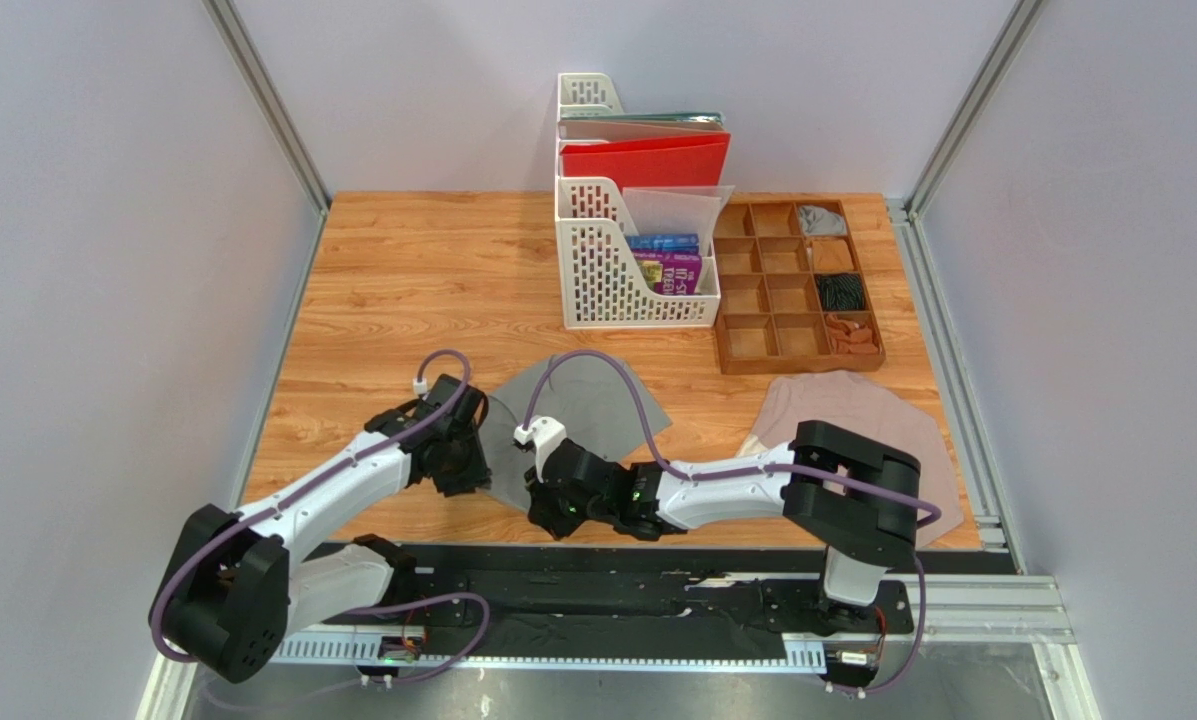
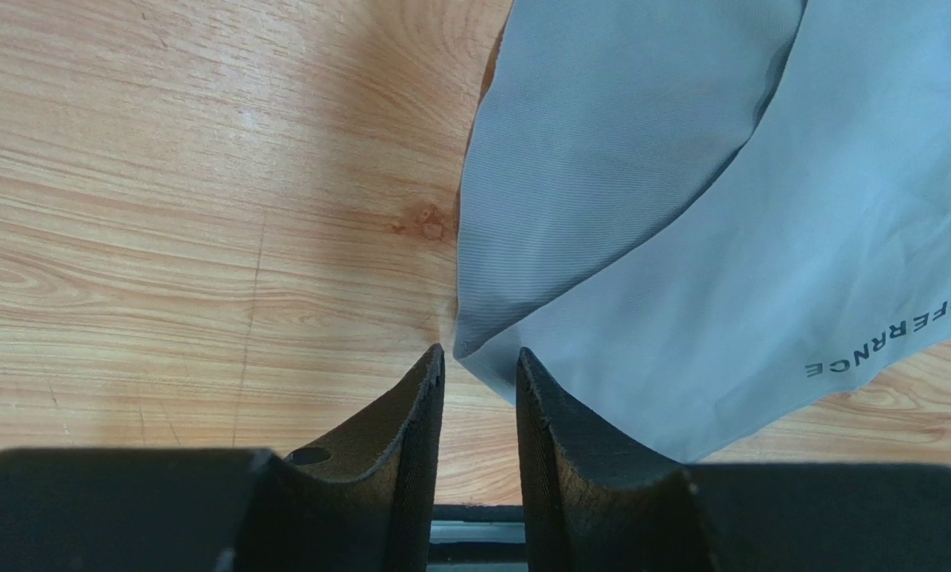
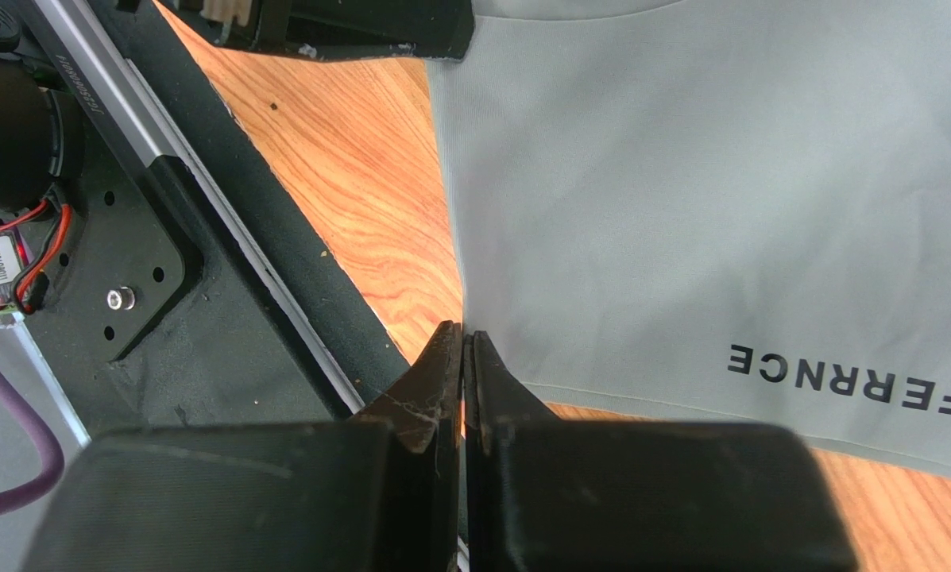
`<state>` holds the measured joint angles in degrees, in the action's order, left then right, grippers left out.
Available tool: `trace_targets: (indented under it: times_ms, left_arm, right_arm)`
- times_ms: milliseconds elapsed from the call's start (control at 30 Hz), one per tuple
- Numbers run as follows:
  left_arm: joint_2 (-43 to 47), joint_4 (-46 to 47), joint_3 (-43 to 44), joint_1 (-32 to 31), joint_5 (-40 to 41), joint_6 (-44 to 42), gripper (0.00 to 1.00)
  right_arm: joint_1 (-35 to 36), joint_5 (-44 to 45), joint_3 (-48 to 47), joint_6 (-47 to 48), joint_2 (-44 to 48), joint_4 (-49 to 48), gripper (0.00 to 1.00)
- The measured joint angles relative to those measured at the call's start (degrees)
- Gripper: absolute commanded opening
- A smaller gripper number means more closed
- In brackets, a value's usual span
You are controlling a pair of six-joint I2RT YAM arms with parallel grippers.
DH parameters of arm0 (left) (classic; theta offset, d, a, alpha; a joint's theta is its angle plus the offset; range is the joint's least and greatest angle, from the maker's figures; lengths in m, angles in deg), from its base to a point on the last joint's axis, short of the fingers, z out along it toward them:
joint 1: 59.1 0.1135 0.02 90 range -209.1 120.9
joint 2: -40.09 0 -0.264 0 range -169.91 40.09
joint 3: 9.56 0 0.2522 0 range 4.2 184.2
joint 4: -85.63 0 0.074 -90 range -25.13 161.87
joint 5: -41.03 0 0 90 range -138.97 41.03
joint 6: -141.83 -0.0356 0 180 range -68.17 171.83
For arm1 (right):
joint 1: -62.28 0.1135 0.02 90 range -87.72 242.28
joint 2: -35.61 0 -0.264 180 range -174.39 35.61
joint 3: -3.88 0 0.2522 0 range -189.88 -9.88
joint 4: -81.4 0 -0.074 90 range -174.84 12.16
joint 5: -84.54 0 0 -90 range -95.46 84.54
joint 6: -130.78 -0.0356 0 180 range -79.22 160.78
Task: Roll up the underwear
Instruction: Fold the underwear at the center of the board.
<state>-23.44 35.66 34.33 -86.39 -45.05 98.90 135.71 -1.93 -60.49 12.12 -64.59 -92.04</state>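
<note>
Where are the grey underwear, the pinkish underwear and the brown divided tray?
grey underwear (image 1: 589,398), top external view, its flat middle.
pinkish underwear (image 1: 845,398), top external view, its bare far part.
brown divided tray (image 1: 794,363), top external view, its front wall.

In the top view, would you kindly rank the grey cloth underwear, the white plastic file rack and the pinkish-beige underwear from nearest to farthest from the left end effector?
1. Grey cloth underwear, just right of the left end effector.
2. White plastic file rack, back centre.
3. Pinkish-beige cloth underwear, far right.
</note>
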Motion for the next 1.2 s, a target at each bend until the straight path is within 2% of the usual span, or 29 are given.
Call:
trace_targets:
  times_ms: [300,500,933,1200]
  left_arm:
    - [-1.22,0.07,0.0,-0.85,0.02,0.24,0.22]
    - [-1.25,0.07,0.0,-1.01,0.72,0.48,0.0]
    - [-0.35,0.63,0.35,-1.57,2.8,0.44,0.0]
    - [0.76,0.2,5.81,-2.23,3.02,-0.04,0.0]
  right_arm:
    - [0.0,0.02,0.0,-0.02,-0.07,0.0,0.0]
    - [0.0,0.02,0.0,-0.02,-0.07,0.0,0.0]
    - [0.0,-0.61,0.0,-0.02,-0.07,0.0,0.0]
    - [-0.09,-0.76,0.0,-0.02,1.68,1.18,0.0]
